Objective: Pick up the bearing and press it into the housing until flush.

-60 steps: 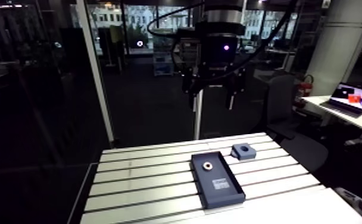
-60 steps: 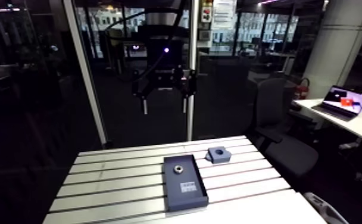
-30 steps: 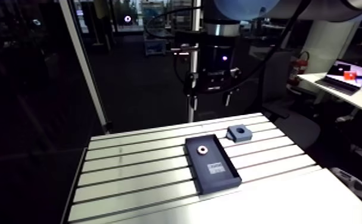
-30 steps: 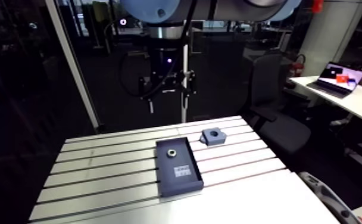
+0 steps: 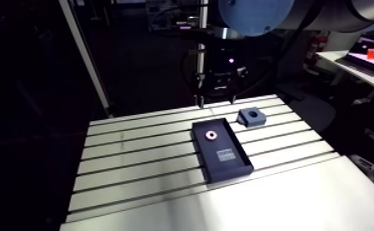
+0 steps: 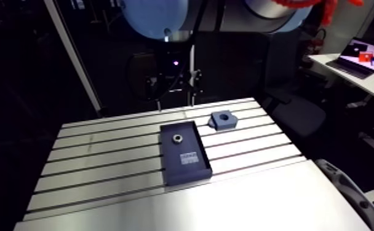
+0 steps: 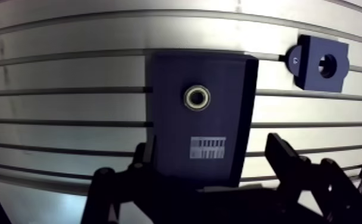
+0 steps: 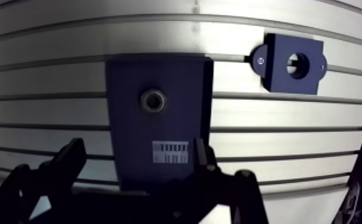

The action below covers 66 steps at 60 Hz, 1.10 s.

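Note:
A small ring bearing (image 7: 197, 97) with a metal rim lies in a dark blue tray (image 7: 171, 128), near the tray's far end. The dark blue housing block (image 7: 320, 63) with a round bore sits on the table beside the tray, apart from it. My gripper (image 7: 208, 146) hangs high above the tray's far half, open, with nothing between its fingers (image 7: 280, 156). In the arm view the bearing (image 5: 211, 134) and the housing (image 5: 251, 116) sit near the table's far edge, with the wrist above and behind them.
The slotted aluminium table (image 5: 134, 166) stretches wide to the left of the tray. A white barcode label (image 7: 208, 147) is stuck on the tray floor. A metal post (image 5: 82, 55) stands at the table's far left corner.
The arm view has tilted down and moved in over the table. The gripper now hangs lower, close to the table's far edge. Tray, bearing and housing have not moved.

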Each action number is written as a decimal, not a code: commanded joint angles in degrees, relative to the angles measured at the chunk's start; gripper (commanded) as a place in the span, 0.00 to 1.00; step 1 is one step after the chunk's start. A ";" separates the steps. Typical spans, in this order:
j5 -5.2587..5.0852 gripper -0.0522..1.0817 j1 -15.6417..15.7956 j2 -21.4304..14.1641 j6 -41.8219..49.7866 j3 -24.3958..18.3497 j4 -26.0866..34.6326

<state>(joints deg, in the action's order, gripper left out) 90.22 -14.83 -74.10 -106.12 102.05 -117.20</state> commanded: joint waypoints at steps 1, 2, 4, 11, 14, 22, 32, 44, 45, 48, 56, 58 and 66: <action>-0.50 0.15 0.15 2.82 0.40 -1.10 -0.45; -0.53 0.17 0.23 3.01 0.65 -1.18 -0.45; -0.53 0.20 0.24 3.19 0.83 -1.20 -0.45; -0.44 0.29 0.40 4.05 0.87 -1.19 -0.53; -0.37 0.32 0.49 4.58 0.95 -1.20 -0.54; -0.11 0.41 0.50 5.65 1.04 -1.46 -0.54; 0.00 0.44 0.59 6.79 1.22 -1.38 -0.63; 0.26 0.44 0.50 8.01 1.22 -1.38 -1.58; 0.26 0.44 0.50 8.20 1.22 -1.37 -1.67; 0.26 0.44 0.50 8.37 1.22 -1.30 -1.75; 0.26 0.48 0.50 8.75 1.22 -0.86 -1.94; 0.26 0.48 0.50 8.76 1.22 -0.77 -2.02; 0.42 0.48 0.59 8.68 1.22 -0.60 -2.87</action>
<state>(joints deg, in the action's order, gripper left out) 90.48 -14.32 -65.56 -104.90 101.10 -119.20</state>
